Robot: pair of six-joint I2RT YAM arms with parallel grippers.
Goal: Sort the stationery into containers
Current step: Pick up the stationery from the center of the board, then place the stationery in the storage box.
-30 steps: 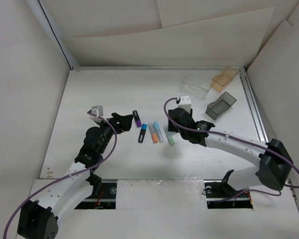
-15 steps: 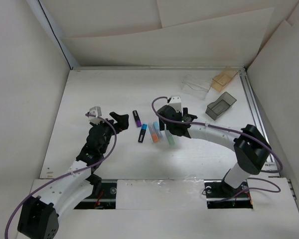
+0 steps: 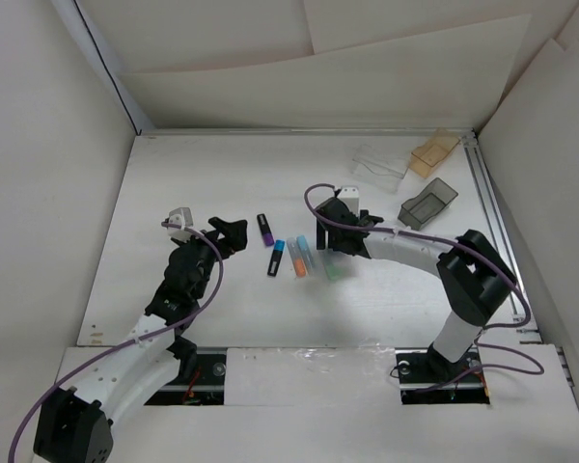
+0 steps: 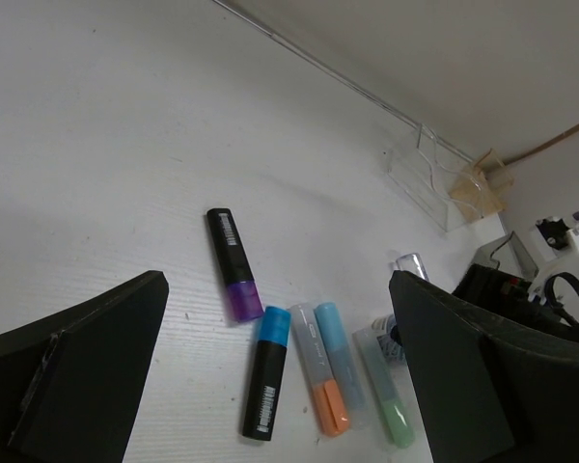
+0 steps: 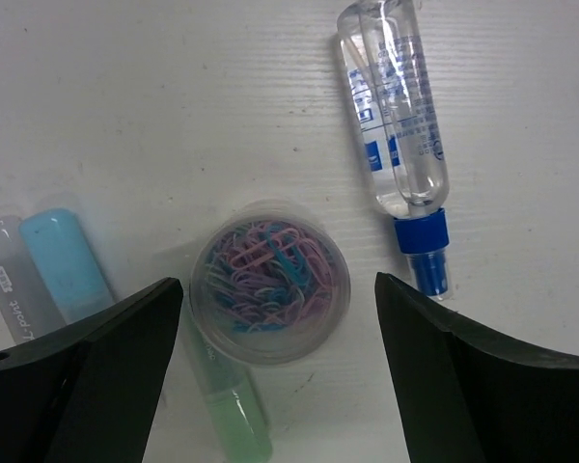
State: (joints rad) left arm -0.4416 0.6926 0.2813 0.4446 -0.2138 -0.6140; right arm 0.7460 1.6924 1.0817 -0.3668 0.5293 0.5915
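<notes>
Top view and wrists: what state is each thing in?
Left end effector, open, empty.
Right end effector, open above paper-clip tub.
Paper-clip tub, upright, clips inside.
Glue bottle, lying flat, capped.
Markers, lying loose, unsorted.
Clear box, empty.
Tan box, empty.
Grey box, empty.

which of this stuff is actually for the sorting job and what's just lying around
Job: purple marker, blue marker, orange marker, light-blue marker, green marker, paperclip tub, glue bottle; clear box, tan box, grey box.
Just there: purple cables, side rail, paper backdrop.
</notes>
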